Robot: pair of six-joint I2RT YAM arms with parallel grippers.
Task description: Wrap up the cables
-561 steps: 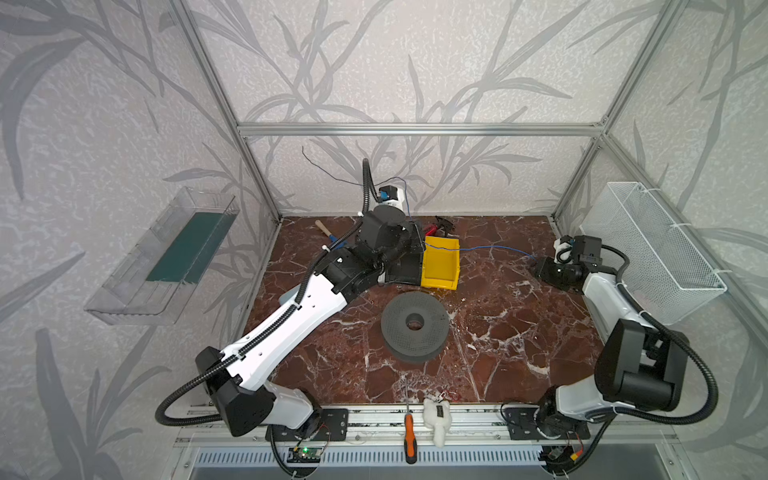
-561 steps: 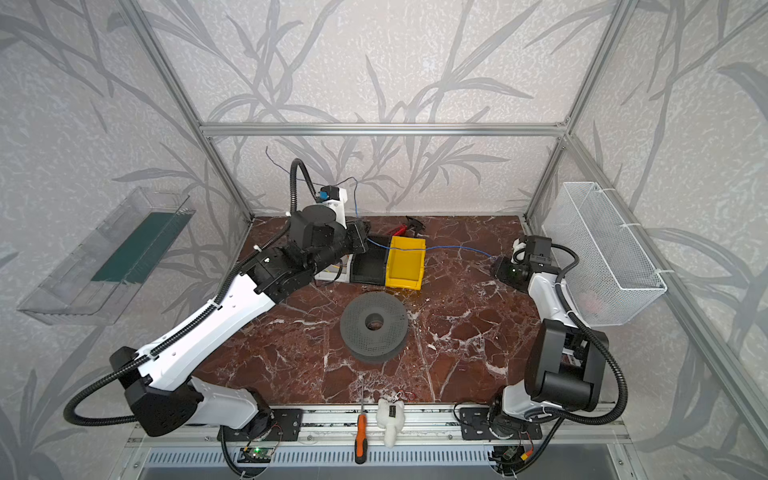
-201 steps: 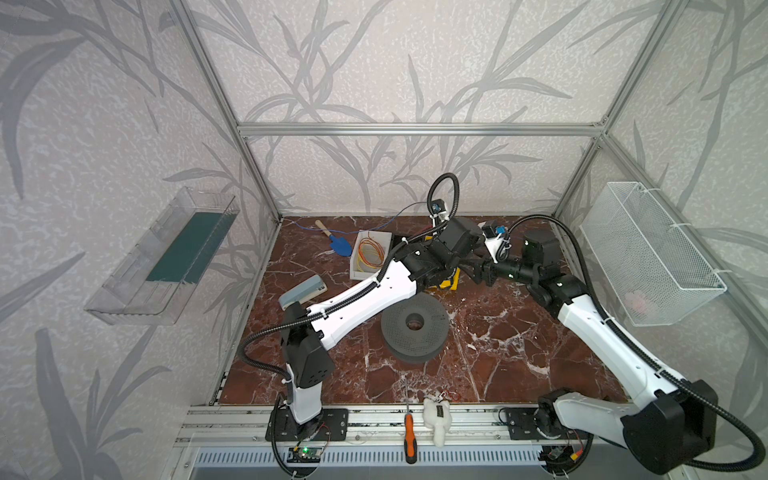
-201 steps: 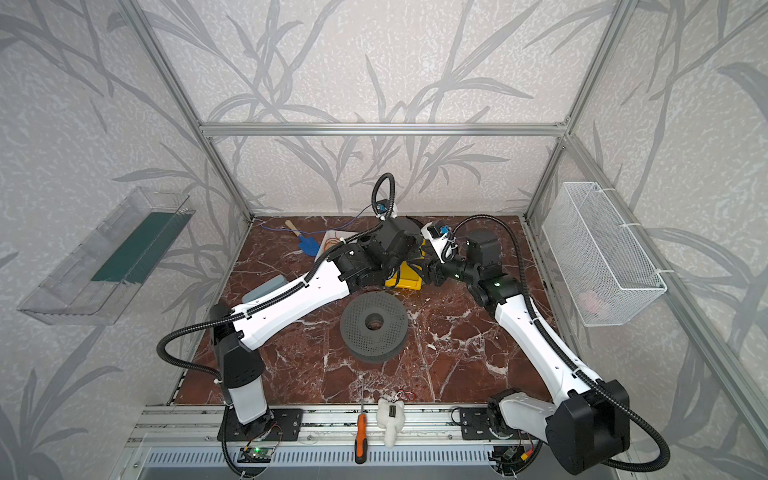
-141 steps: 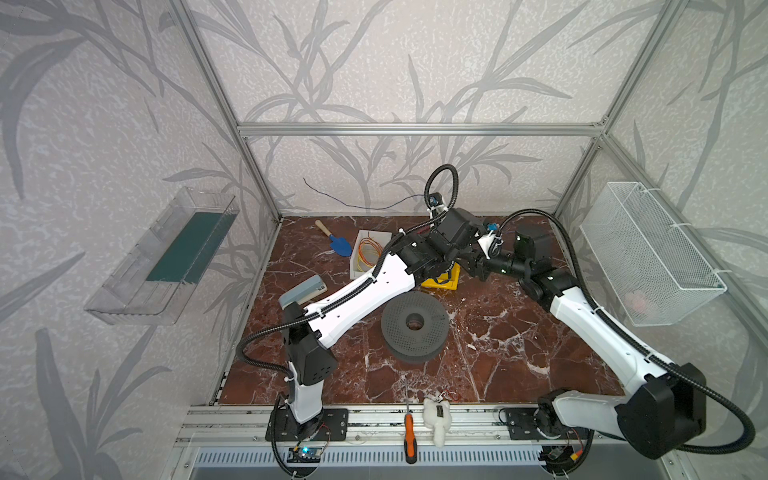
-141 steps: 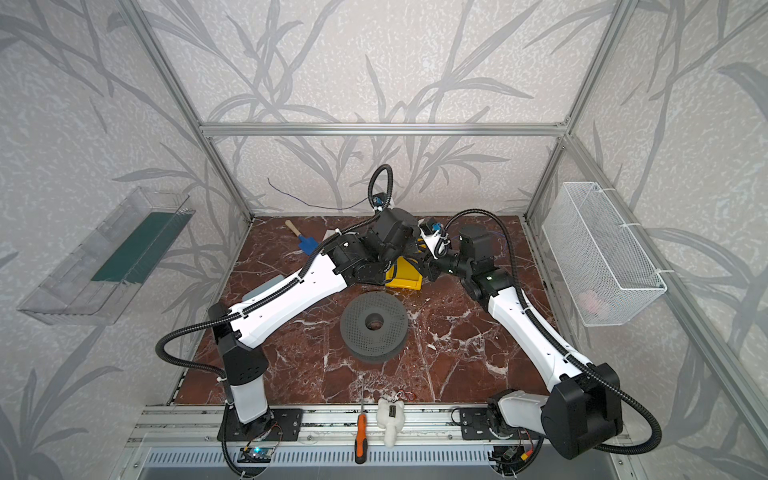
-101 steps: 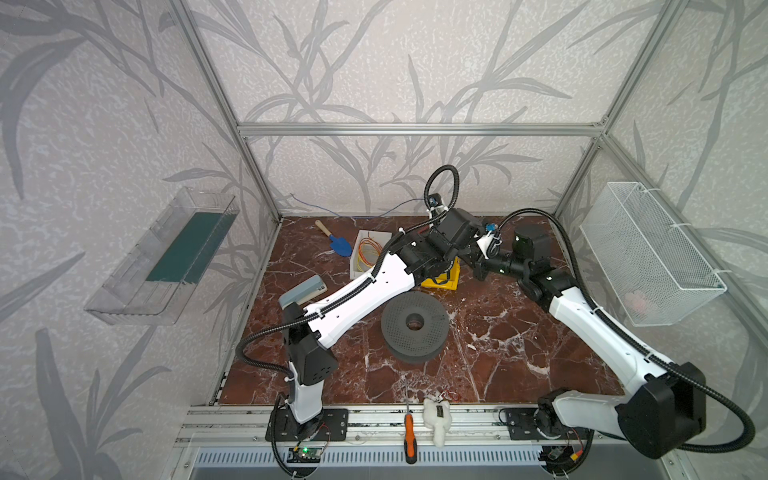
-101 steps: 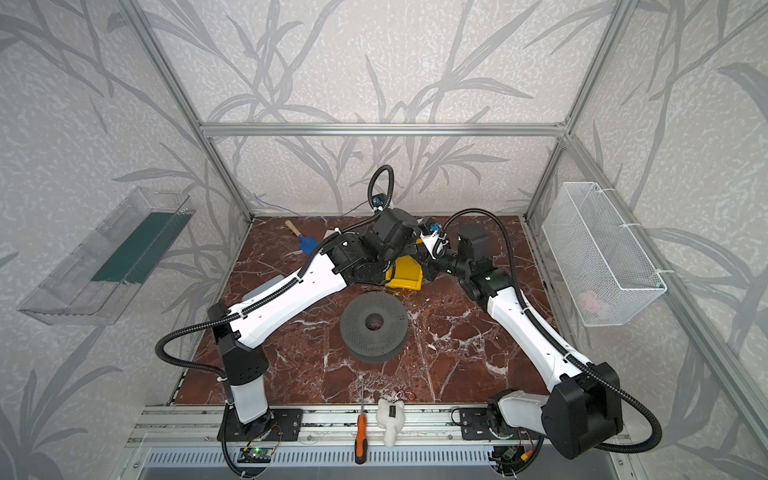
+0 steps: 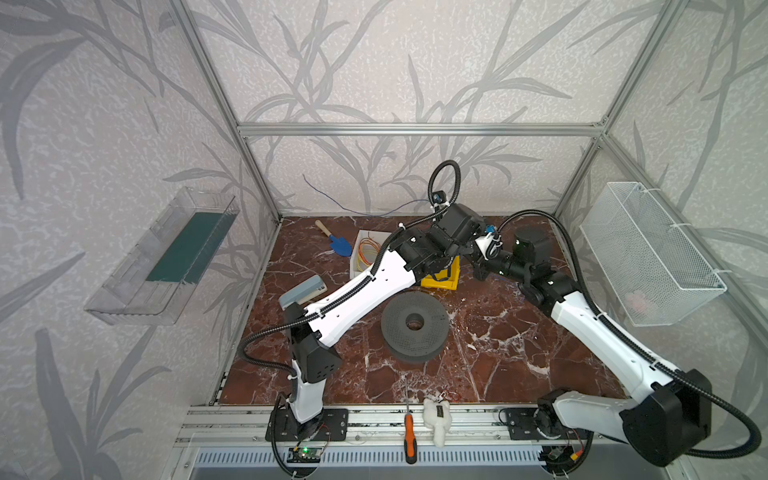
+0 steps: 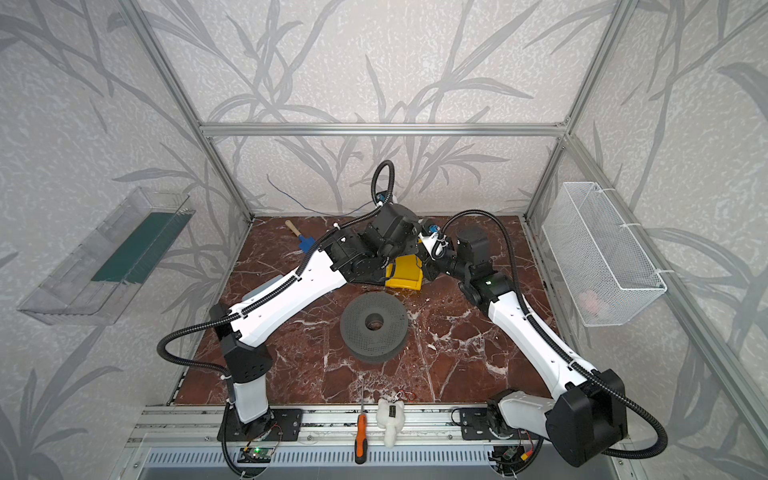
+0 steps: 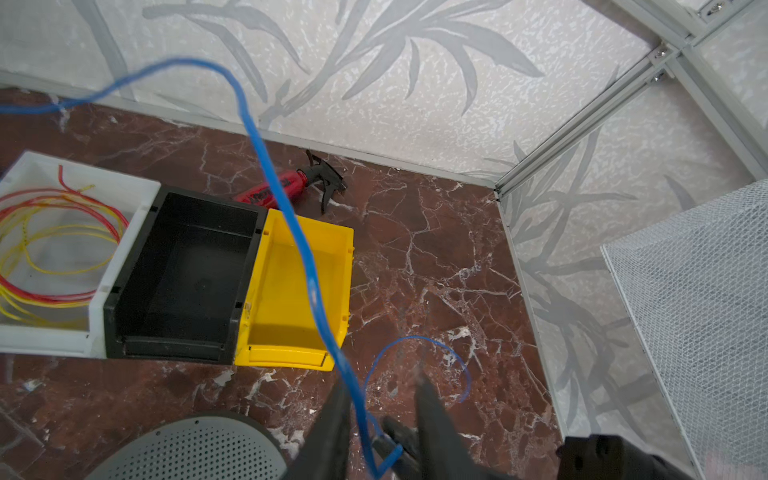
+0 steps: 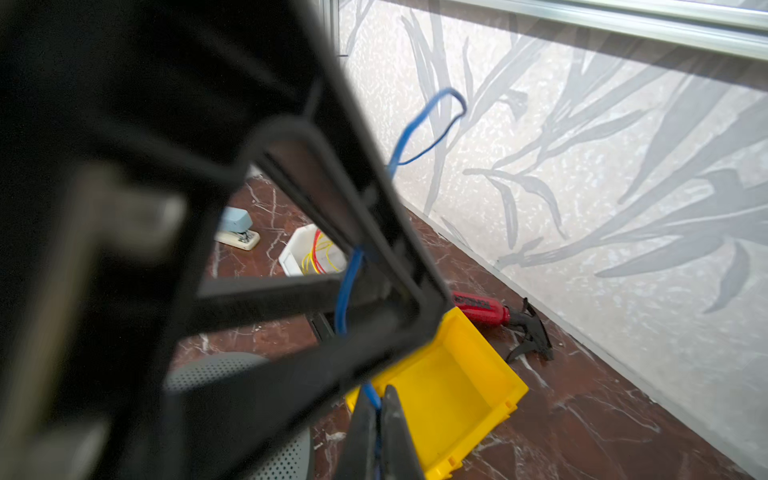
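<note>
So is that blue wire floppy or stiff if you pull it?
Probably floppy but a bit springy: the wire arcs and curls in loose loops instead of hanging limp. Likely very light, being so thin. It may slip, since the right pincer pinches just a sliver.

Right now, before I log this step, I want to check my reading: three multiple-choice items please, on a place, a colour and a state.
1. The red and yellow wires lie in: A the white bin; B the black bin; C the yellow bin.
2. The long loose cable is: A orange; B blue; C green.
3. The right gripper is: A wide open; B shut on the cable; C shut on a bin's rim.
Answers: 1 A, the coils rest inside the white bin; 2 B, both wrist views show a blue strand; 3 B, its jaws meet with the cable pinched between them.
</note>
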